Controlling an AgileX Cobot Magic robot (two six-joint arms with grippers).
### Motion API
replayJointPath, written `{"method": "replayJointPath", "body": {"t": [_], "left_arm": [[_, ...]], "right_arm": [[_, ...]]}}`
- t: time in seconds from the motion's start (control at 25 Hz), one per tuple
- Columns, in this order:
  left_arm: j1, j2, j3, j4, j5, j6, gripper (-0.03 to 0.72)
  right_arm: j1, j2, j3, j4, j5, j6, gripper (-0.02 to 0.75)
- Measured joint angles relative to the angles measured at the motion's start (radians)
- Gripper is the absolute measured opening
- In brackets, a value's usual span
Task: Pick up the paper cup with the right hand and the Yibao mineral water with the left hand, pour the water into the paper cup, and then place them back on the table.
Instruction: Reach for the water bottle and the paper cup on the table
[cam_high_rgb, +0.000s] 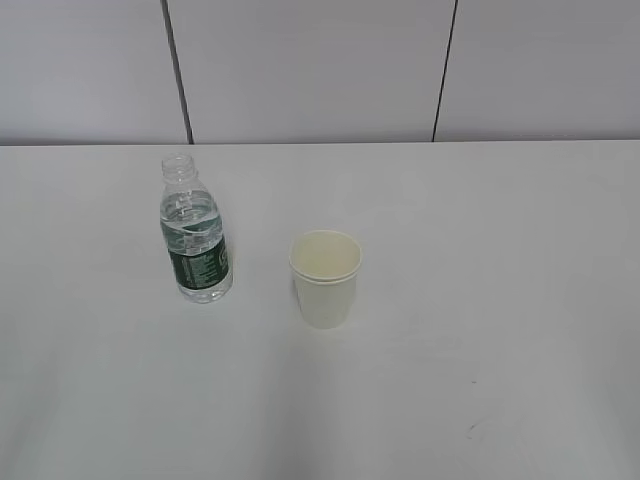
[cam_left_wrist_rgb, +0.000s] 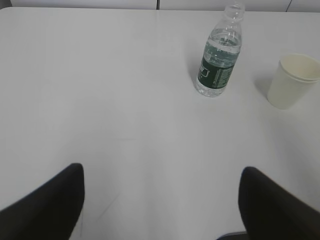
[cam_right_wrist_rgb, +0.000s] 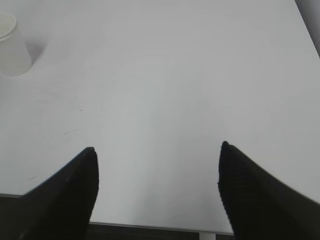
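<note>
The paper cup stands upright near the middle of the white table. The Yibao mineral water bottle, uncapped, stands upright to its left, apart from it. Neither arm shows in the exterior view. In the left wrist view my left gripper is open and empty above bare table, with the bottle and cup far ahead to the right. In the right wrist view my right gripper is open and empty near the table's front edge, the cup far at the upper left.
A grey panelled wall runs behind the table. The table's front edge lies just under the right gripper, and its right edge shows at the top right corner of that view. A few tiny dark specks mark the tabletop.
</note>
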Motion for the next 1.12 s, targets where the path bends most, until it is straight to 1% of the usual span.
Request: {"method": "replayJointPath", "body": {"t": [0.52,0.6,0.68,0.72,0.84,1.04,1.12], "left_arm": [[0.0,0.0,0.0,0.0,0.0,0.0,0.574],[0.0,0.0,0.0,0.0,0.0,0.0,0.574],[0.0,0.0,0.0,0.0,0.0,0.0,0.574],[0.0,0.0,0.0,0.0,0.0,0.0,0.574],[0.0,0.0,0.0,0.0,0.0,0.0,0.574],[0.0,0.0,0.0,0.0,0.0,0.0,0.574],[0.0,0.0,0.0,0.0,0.0,0.0,0.574]], "right_arm": [[0.0,0.0,-0.002,0.0,-0.002,0.0,0.585],[0.0,0.0,-0.011,0.0,-0.045,0.0,0.585],[0.0,0.008,-0.011,0.0,-0.171,0.0,0.585],[0.0,0.018,-0.002,0.0,-0.258,0.0,0.585],[0.0,0.081,0.067,0.0,-0.462,0.0,0.585],[0.0,0.178,0.287,0.007,-0.883,0.0,0.585],[0.0,0.237,0.36,0.017,-0.983,0.0,0.585]]}}
